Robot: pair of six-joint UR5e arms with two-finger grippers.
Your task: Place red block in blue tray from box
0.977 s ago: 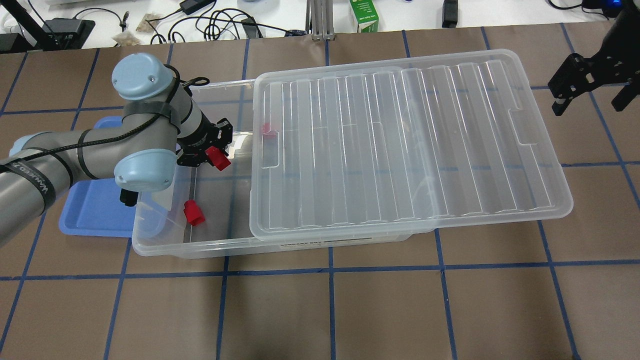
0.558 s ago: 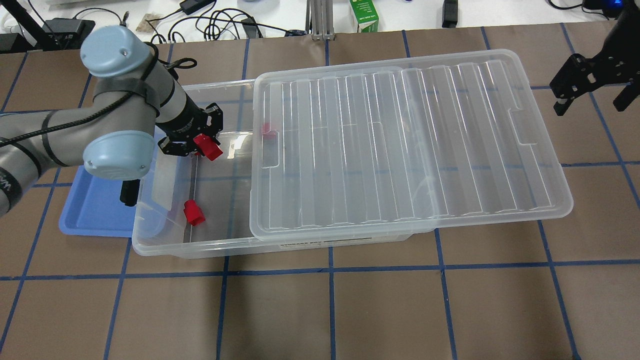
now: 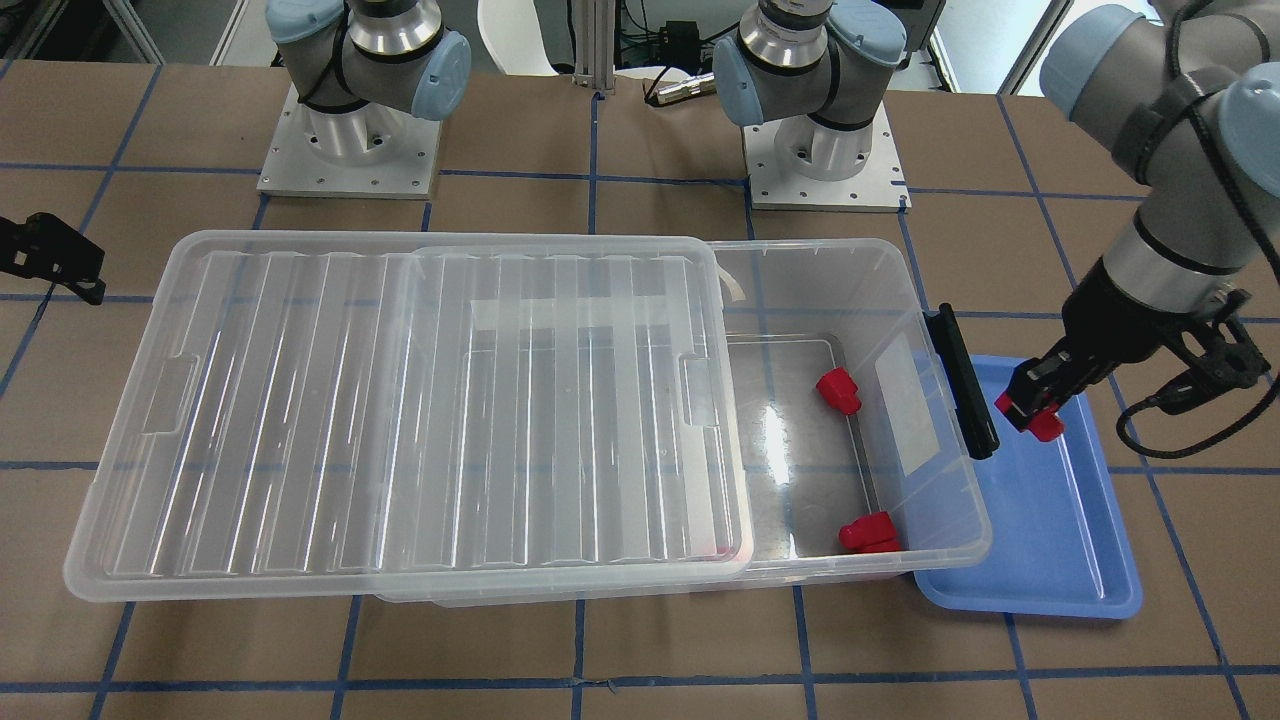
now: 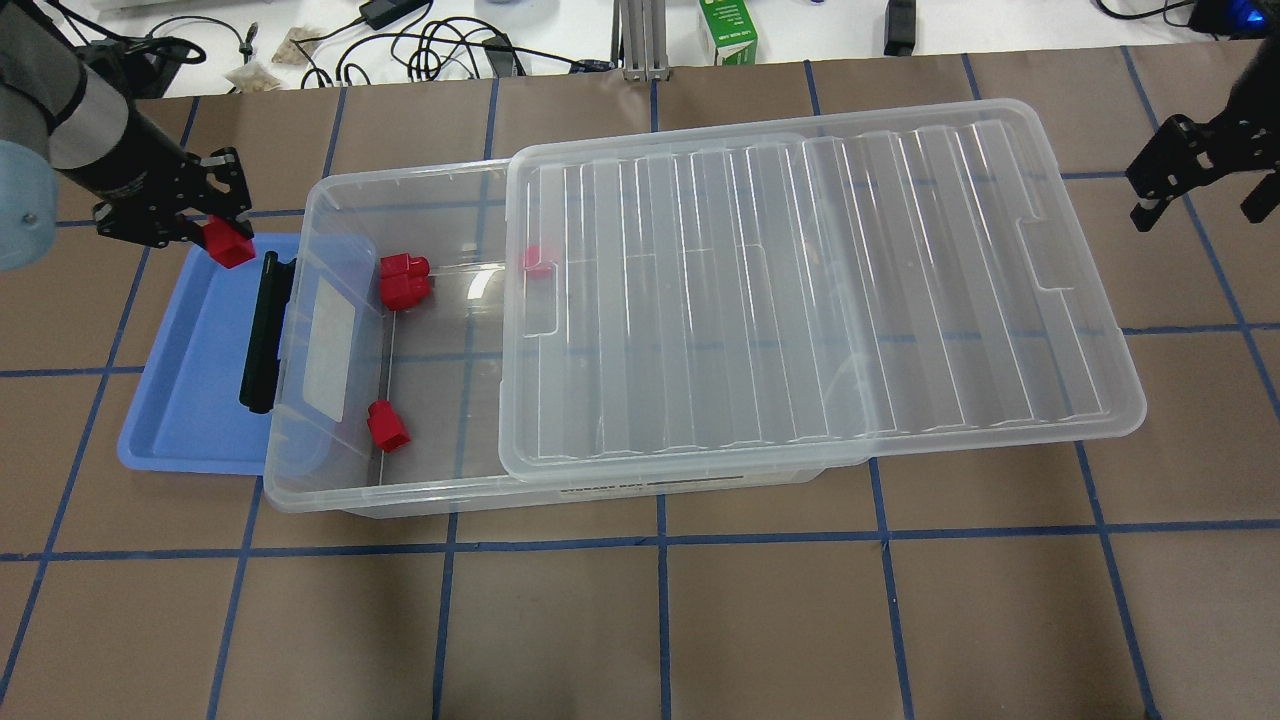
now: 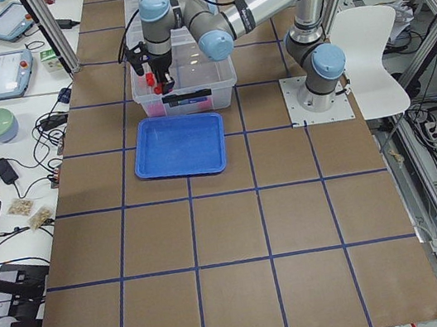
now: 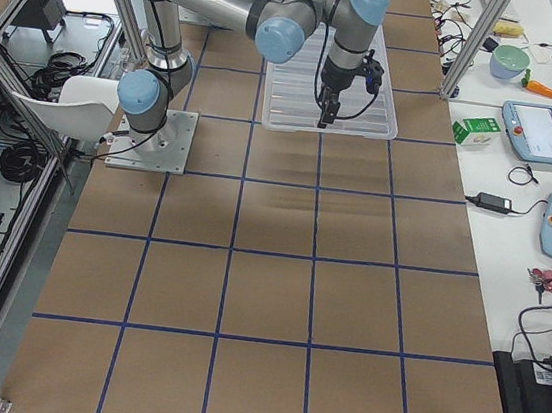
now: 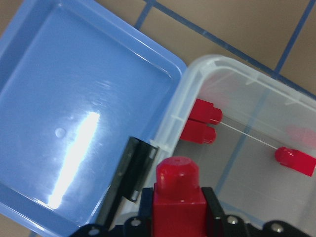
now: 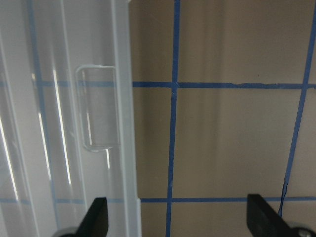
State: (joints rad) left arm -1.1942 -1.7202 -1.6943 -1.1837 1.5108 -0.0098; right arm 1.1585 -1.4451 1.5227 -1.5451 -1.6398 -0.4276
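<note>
Above a corner of the blue tray (image 4: 190, 400), the left tool (image 3: 1033, 410) clamps the red block (image 7: 177, 195) by its wider body's flat sides. It is likely light, rigid, slick plastic. The right tool (image 8: 178, 219) hangs open, empty.

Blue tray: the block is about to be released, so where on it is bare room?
The tray floor is bare from its outer rim to the latch bar, including under the left gripper holding the block. It is crowded only along the box side, where the box end overhangs the tray.
</note>
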